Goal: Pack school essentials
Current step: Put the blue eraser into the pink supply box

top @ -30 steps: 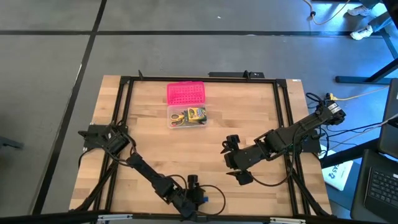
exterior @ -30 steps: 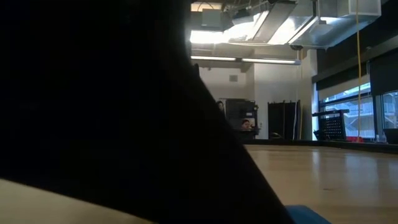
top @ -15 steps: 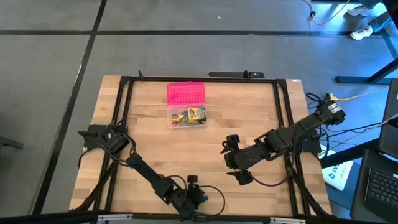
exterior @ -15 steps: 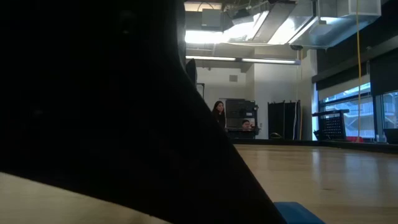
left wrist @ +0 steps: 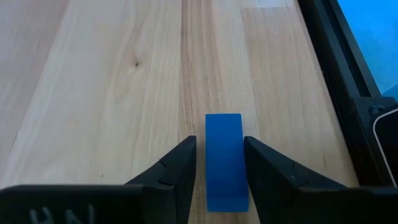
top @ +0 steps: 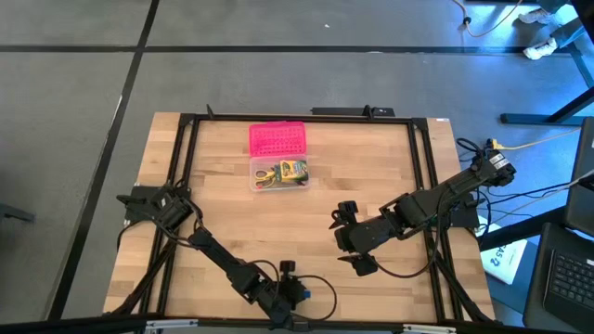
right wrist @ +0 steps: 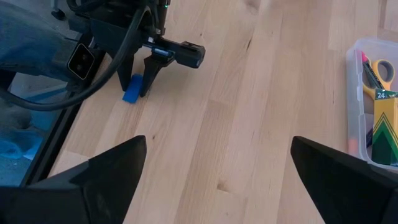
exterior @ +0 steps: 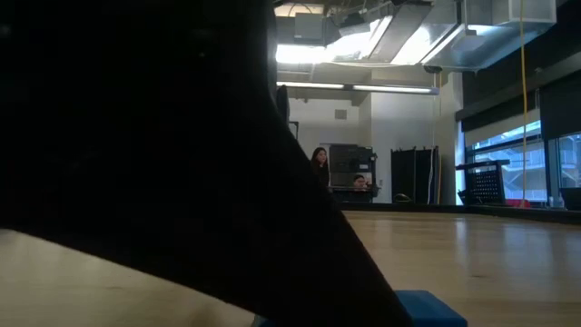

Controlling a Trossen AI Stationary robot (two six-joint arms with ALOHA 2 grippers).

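The small blue eraser (left wrist: 224,163) lies flat on the wood near the table's near edge. My left gripper (left wrist: 221,142) is open and low over it, one finger on each side of its long edges. A sliver of wood shows beside one finger. The right wrist view shows the same eraser (right wrist: 131,89) under the left gripper (right wrist: 144,79). In the high view the left gripper (top: 290,293) hides most of the eraser. My right gripper (right wrist: 217,180) hovers open over the table's middle right. The yellow-handled scissors (right wrist: 387,67) and the crayon box (right wrist: 385,124) lie in the clear box (top: 278,173).
The pink lid (top: 277,139) lies just beyond the clear box toward the far edge. A black frame rail (left wrist: 348,81) runs close beside the eraser. Bare wood lies between the two grippers. In the low view the left arm (exterior: 136,136) blocks most of the picture; the eraser (exterior: 431,306) peeks out.
In the low view the left arm's dark bulk has shifted a little, so more of the tabletop and of the blue eraser shows beneath it. The high view shows no movement of either arm or of the box.
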